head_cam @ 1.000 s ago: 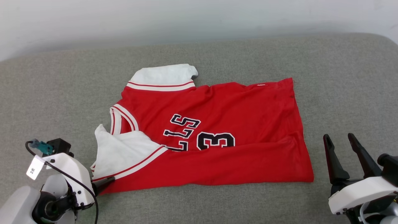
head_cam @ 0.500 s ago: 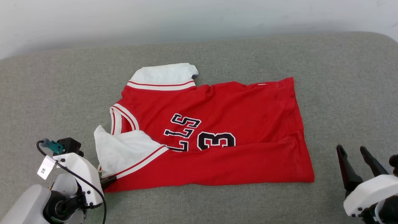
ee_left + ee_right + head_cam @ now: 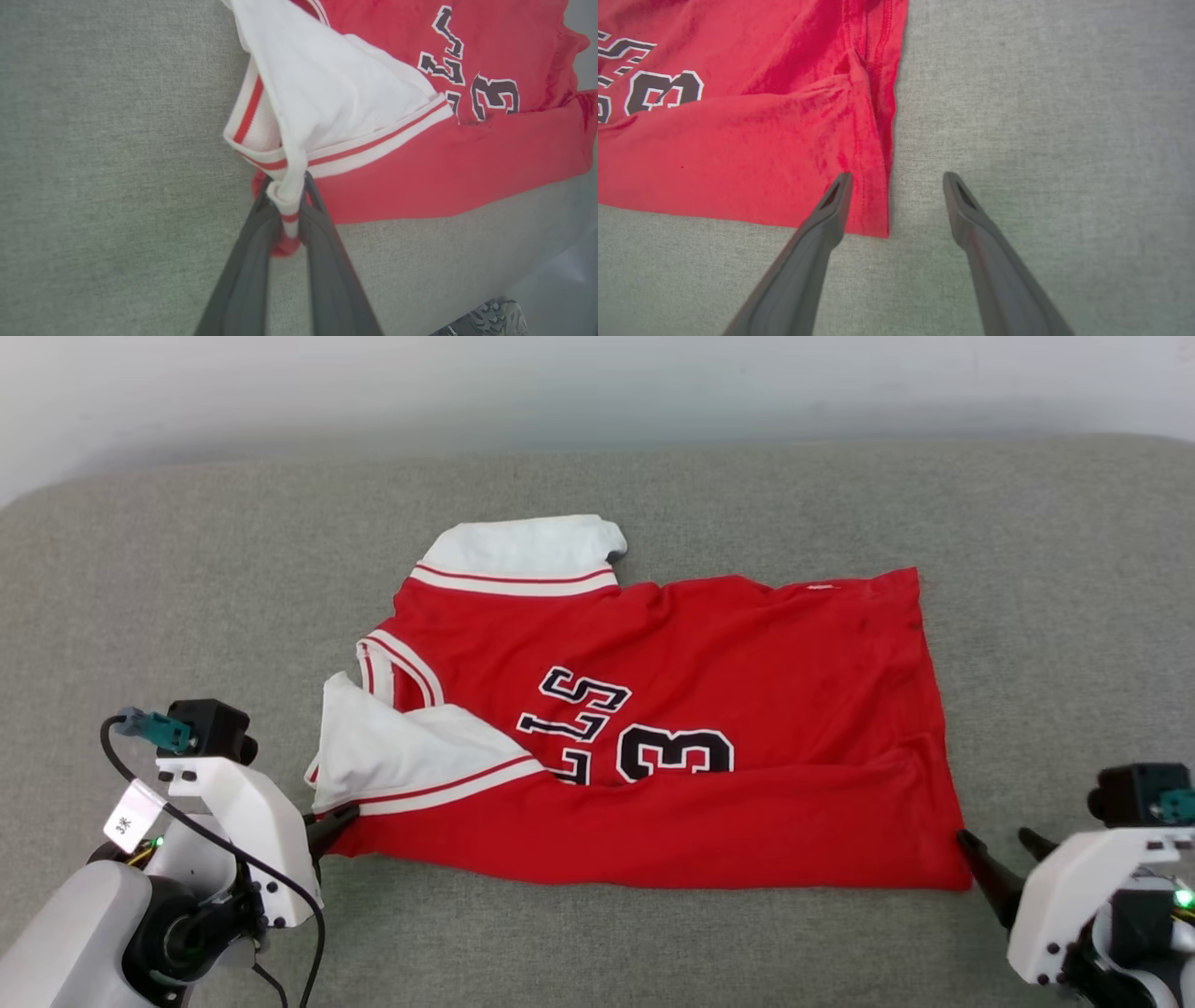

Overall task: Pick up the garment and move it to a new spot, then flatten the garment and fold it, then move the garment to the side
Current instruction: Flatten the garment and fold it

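Left gripper [image 3: 288,186] clamps the shirt [image 3: 747,663] at its 8 o'clock corner; right gripper [image 3: 897,179], spread open, should close squarely on the 4 o'clock corner.

The red jersey-style cloth garment [image 3: 747,709] is soft and matt. Its white sleeves [image 3: 336,93] are the same matt cloth, edged with striped trim [image 3: 373,141]. The dark numerals [image 3: 677,754] look smooth. The grey upholstered surface [image 3: 187,569] is coarse, matt woven fabric. The left gripper [image 3: 287,186] and right gripper [image 3: 897,176] have fingers [image 3: 808,261] of dark, smooth, matt plastic. The white wrist housings [image 3: 247,812] are smooth, slightly glossy plastic.
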